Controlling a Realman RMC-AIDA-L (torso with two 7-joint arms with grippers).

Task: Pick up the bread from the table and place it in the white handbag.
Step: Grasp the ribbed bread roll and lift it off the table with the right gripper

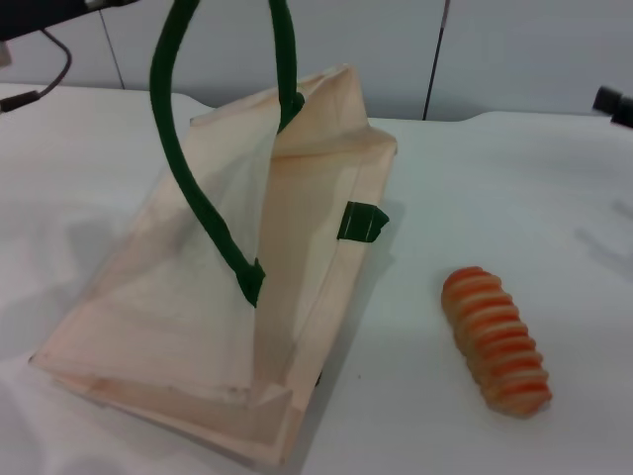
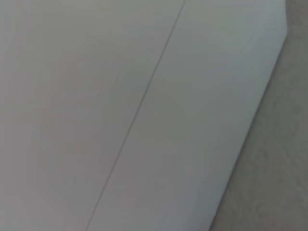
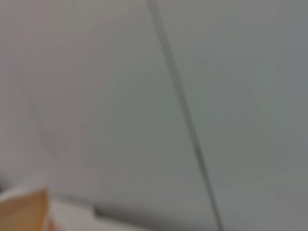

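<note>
Lying on table (image 1: pixel 554 188), orange bread (image 1: pixel 496 341) with cream ridges.

Pale grey wall panels (image 1: pixel 514 49) are standing behind the work surface, with dark vertical seams (image 1: pixel 435 59) running down them. A black cable (image 1: pixel 54 74) is curling at far left.

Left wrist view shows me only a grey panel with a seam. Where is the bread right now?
Observer: The bread lies untouched on the table, to the right of the handbag.
Operator: Is the handbag lying flat?
Observer: No. One side is pulled up by its green handle, which runs out of the top of the head view. What holds it is not shown.
</note>
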